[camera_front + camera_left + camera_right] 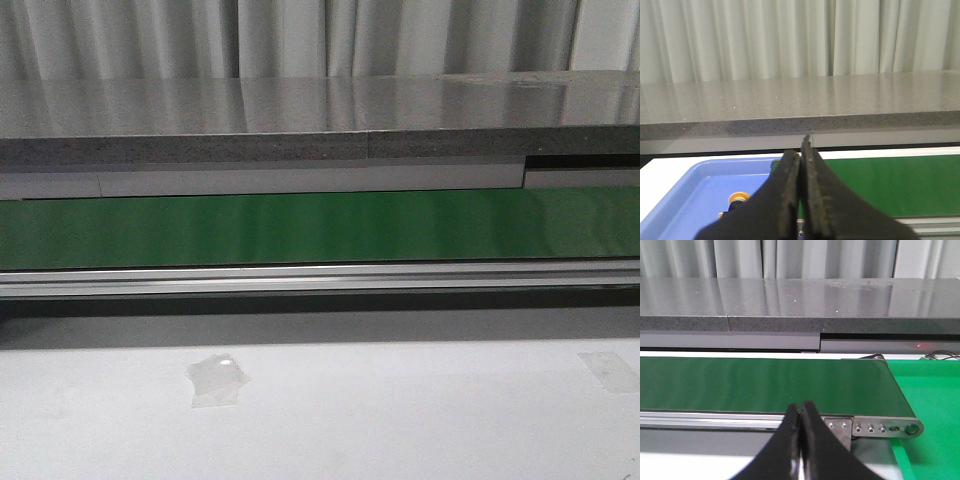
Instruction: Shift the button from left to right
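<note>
The button point(738, 197), with a yellow round cap and a black body, lies in a blue tray point(695, 185) in the left wrist view, partly hidden behind my fingers. My left gripper point(801, 150) is shut and empty, above the tray's near side where it meets the green belt point(890, 182). My right gripper point(801, 410) is shut and empty, in front of the belt's right end point(765, 385). The front view shows no gripper and no button.
The green conveyor belt point(320, 228) runs across the front view with an aluminium rail point(320, 278) before it and a grey stone counter point(320, 120) behind. Tape patches point(217, 380) lie on the white table. A green mat point(935, 405) lies past the belt's right end.
</note>
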Tool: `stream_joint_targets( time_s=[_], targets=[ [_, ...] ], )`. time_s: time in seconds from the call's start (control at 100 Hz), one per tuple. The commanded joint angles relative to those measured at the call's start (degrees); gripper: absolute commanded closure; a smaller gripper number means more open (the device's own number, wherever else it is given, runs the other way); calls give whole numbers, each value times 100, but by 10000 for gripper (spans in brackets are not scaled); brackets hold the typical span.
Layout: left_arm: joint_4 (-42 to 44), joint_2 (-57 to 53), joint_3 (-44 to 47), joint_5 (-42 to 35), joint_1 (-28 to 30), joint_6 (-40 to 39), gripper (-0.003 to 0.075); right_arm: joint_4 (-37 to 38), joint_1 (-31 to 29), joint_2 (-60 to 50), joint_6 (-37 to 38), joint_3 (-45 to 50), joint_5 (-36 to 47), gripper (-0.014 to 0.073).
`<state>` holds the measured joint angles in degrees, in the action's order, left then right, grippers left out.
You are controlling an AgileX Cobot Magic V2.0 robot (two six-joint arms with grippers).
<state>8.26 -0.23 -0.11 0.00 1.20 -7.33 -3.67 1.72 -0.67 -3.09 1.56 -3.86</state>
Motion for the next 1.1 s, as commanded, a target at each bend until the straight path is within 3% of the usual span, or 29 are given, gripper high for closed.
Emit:
stream_joint_targets(
  time_s=[0.0, 0.5, 0.74, 0.92, 1.09],
  targets=[
    [-25, -192, 264, -470, -45, -62, 740, -1, -26, -99, 10, -85, 465, 662],
    [-201, -179, 5, -281, -45, -52, 740, -1, -26, -99, 10, -85, 465, 662],
    [-357, 455, -1583, 1421, -45, -52, 740, -1, -26, -99, 10, -85, 465, 662],
    [-292, 1501, -3113, 2470, -45, -52, 740, -1, -26, -99, 10, -85, 465, 662],
    [-279, 2546, -4610, 3951, -45, -52, 740, -1, -26, -99, 10, -85, 465, 662]
  ],
)
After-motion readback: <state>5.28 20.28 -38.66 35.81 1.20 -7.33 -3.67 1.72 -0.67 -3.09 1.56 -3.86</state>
